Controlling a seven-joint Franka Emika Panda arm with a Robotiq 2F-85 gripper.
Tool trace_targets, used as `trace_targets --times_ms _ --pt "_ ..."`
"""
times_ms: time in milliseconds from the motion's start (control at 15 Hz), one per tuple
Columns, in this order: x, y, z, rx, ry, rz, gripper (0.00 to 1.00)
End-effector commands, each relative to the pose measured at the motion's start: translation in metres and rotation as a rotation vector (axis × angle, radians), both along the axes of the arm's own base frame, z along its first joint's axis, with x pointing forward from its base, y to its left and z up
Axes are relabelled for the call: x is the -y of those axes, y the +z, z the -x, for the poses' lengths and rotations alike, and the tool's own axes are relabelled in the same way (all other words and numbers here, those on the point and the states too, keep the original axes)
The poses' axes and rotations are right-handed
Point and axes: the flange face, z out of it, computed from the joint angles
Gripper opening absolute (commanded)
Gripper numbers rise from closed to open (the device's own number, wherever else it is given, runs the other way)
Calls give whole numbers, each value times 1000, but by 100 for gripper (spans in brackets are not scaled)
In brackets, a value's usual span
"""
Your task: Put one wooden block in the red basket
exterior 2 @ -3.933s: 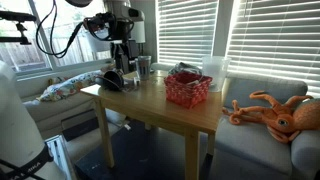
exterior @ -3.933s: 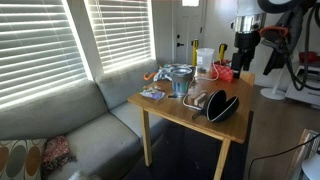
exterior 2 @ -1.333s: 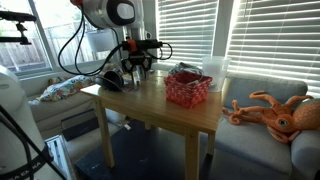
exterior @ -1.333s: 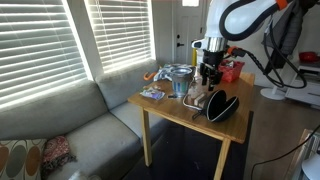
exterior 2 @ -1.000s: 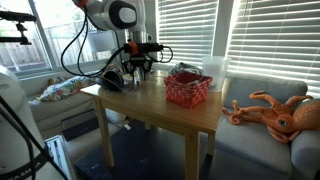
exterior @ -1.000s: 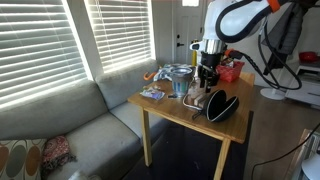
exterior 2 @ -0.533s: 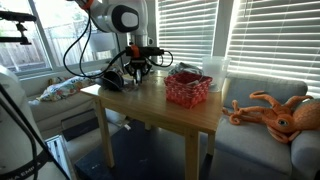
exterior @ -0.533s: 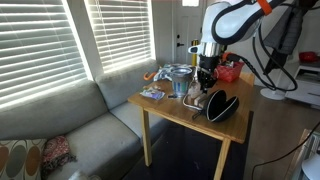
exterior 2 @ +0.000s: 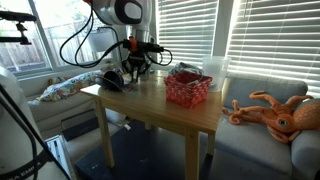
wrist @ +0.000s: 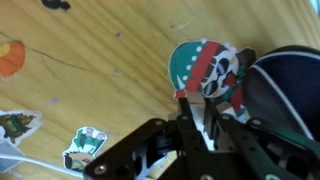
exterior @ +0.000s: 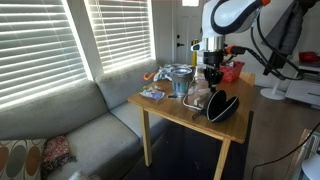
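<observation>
The gripper hangs low over the wooden worktop, just beside the black bowl-like object. The red basket stands on the same worktop, apart from the gripper and nearer the window blinds; in an exterior view it shows partly behind the arm. In the wrist view the gripper points down beside a printed paper cut-out. Its fingers look drawn close together, and they have closed, most likely on something held between them.
</observation>
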Motion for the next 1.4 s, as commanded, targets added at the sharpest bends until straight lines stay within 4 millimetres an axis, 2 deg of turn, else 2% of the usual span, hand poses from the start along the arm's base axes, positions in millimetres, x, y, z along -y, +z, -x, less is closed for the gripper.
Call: trace_targets --times_ms 0,467,667,933,1133,1333 --pt "21 46 20 -39 -129 -1 8" --pt "84 131 51 112 -507 55 8" --pt "115 149 58 205 -630 115 8" --pt "152 150 57 298 -793 225 8" --pt "181 135 53 347 -936 285 7" --pt "198 114 49 368 -1063 330 7"
